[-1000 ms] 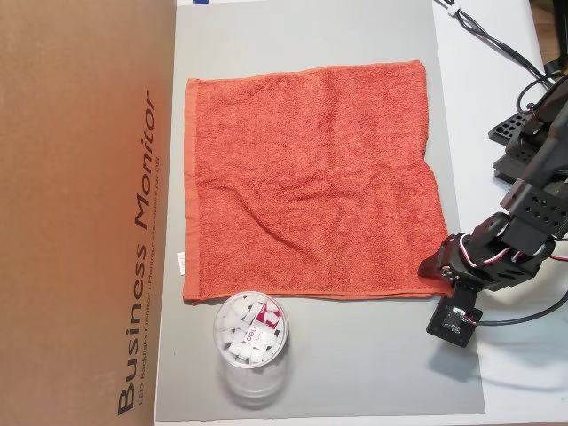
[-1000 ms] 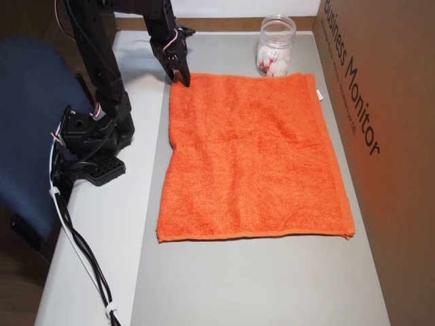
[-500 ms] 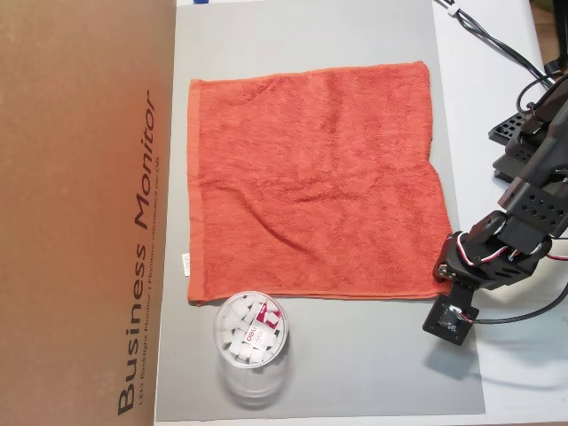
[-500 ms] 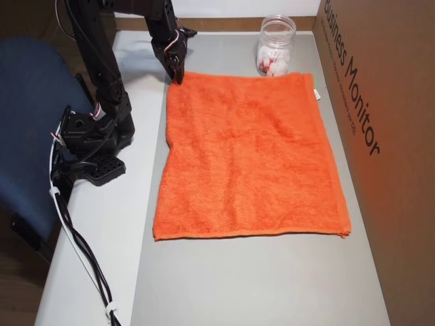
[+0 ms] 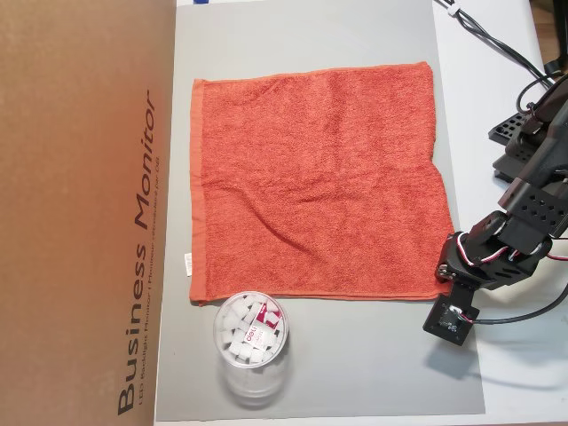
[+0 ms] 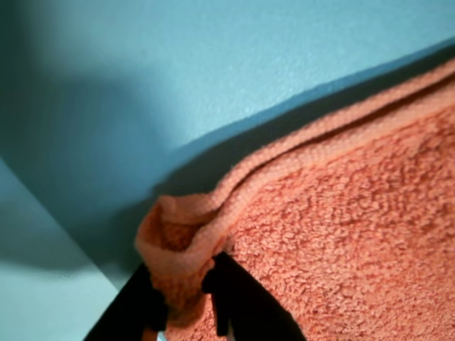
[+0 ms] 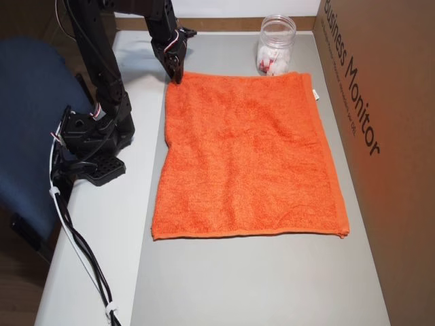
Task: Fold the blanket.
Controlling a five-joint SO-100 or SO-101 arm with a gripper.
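Grey matting (image 5: 461,373) covers the middle of a white desk, with a brown cardboard box (image 5: 80,213) marked "Business Monitor" standing along one side edge and the arm's base mounted at the opposite edge. One blanket (image 5: 315,182), orange-red terry cloth with hemmed bands, lies flat and folded in half on the mat, roughly square, with only shallow wrinkles across it. A small white tag (image 5: 187,262) sticks out of the hem beside the box. One clear plastic jar (image 5: 252,342) holding small white pieces stands just off the blanket's edge, near the corner closest to the box.

The single gripper (image 6: 186,291) is down at the blanket corner on the arm's side of the desk, the one along the same edge as the jar. In the wrist view its two dark fingers (image 6: 242,305) are closed onto a bunched pinch of that corner's hem, which rises in a small puckered loop between them, so the cloth is held. In an overhead view the gripper (image 7: 175,70) sits right at that corner.

As for progress, I judge the next fold barely begun: the corner is gripped, and the blanket already lies doubled, one half over the other. Lifting the corner, carrying it across and laying it down all remain.
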